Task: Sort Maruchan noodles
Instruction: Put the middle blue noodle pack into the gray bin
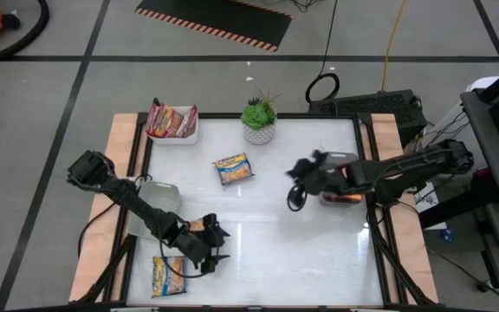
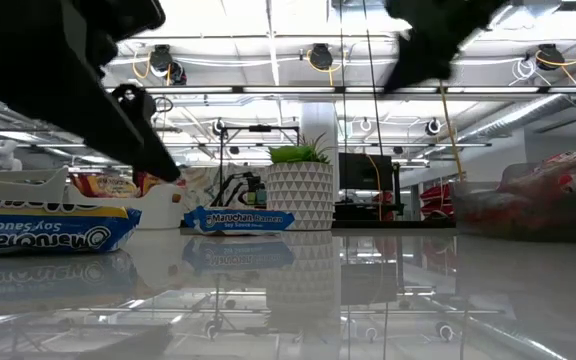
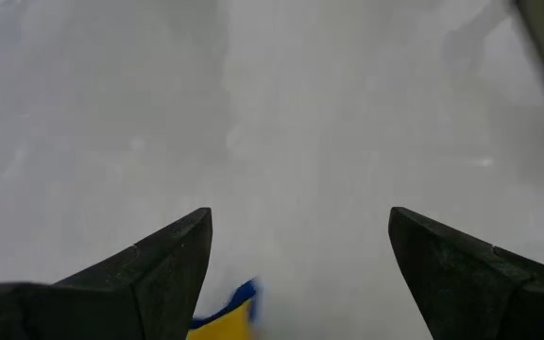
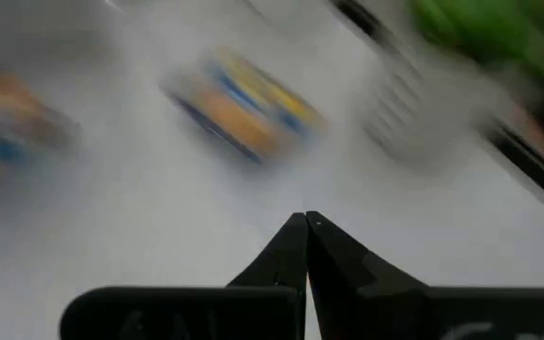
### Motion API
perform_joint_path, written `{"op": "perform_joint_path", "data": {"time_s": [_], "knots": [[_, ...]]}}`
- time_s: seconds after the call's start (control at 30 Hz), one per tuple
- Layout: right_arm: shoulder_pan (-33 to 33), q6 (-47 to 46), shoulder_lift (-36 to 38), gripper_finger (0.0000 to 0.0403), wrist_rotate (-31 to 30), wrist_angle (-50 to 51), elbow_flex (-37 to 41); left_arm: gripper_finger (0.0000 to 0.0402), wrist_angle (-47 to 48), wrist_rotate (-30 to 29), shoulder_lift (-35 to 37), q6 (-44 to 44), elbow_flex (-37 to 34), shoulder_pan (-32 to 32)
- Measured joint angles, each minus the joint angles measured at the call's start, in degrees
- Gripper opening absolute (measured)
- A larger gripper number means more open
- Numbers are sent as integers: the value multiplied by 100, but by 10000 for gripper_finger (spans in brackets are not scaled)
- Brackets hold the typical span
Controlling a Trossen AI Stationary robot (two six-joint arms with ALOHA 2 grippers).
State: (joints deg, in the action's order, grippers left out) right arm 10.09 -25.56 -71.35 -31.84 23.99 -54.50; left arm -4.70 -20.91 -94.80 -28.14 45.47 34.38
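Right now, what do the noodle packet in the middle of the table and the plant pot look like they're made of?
Noodle packet: thin printed plastic film, glossy; its edges look crinkled. Plant pot: probably ceramic or hard plastic, white and matte, with a moulded faceted pattern.

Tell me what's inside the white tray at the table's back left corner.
The white rectangular tray holds dark red crinkly noodle packets. Their count and anything beneath them is hidden.

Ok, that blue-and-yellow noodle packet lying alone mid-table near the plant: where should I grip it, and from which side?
Come straight down on the blue-and-yellow packet. It lies flat and slightly skewed on the table, so turn the jaws to its tilt and pinch a crimped edge. The right gripper, now shut, looks closest; the plant pot crowds the far side.
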Motion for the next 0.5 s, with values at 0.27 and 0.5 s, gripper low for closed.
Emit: {"op": "perform_joint_path", "data": {"time_s": [0.27, 0.5], "knots": [[499, 2049, -733, 0, 512, -3208, -31, 326, -191, 4, 2, 217, 245, 247], [486, 2064, -1430, 0, 498, -2739, -709, 326, 440, -15, 2, 245, 385, 250]]}}
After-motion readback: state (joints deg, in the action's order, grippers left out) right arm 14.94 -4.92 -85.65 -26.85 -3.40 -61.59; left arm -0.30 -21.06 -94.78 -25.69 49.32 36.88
